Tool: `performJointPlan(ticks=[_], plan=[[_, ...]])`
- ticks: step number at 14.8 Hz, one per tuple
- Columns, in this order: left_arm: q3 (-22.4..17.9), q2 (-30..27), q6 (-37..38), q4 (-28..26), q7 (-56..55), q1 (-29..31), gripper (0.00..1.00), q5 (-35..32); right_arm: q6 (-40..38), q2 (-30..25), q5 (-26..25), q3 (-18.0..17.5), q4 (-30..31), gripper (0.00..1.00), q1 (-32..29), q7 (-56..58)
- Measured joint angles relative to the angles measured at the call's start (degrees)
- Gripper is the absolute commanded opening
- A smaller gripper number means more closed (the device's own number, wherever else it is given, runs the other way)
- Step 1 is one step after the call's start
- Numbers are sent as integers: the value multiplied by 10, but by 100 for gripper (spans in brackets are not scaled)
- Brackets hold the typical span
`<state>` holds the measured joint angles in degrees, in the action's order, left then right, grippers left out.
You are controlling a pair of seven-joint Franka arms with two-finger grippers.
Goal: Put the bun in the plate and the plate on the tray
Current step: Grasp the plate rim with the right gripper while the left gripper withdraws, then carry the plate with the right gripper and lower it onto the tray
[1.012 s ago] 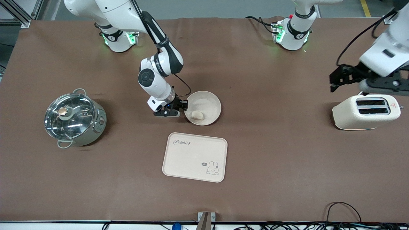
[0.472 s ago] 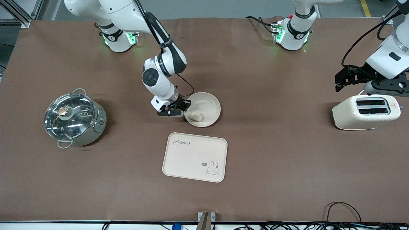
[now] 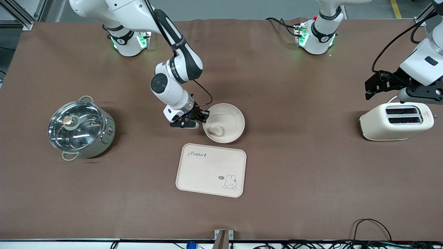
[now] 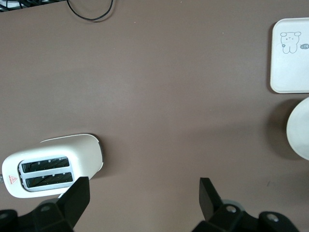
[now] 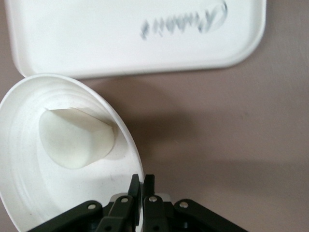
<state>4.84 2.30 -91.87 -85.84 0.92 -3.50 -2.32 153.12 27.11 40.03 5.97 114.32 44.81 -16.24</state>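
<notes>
Pinching the plate [image 3: 226, 122] rim, the right gripper [image 3: 204, 117] fingers carry it, bun [image 3: 216, 130] inside, toward the tray [image 3: 211, 170]; left gripper [image 4: 140, 193] waits spread above the toaster [image 3: 396, 121].

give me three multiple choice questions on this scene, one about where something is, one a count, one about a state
1. Where is the bun?
A. on the tray
B. in the plate
C. in the toaster

2. How many slots does the toaster have on top?
A. one
B. two
C. four

3. What is the right gripper doing?
A. shut on the plate's rim
B. open above the pot
C. shut on the tray

Answers:
1. B, the bun lies inside the plate, which is held above the table beside the tray and farther from the front camera.
2. B, two dark slots show side by side.
3. A, the right wrist view shows the jaws pinched on the plate's rim. The left gripper waits open above the table near the toaster.
</notes>
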Motion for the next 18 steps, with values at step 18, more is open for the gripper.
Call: performJointPlan(ticks=[18], plan=[[-1,7,-8,3,-1,2,100,0,-85,204,-55,3,-280,0,-138,6]])
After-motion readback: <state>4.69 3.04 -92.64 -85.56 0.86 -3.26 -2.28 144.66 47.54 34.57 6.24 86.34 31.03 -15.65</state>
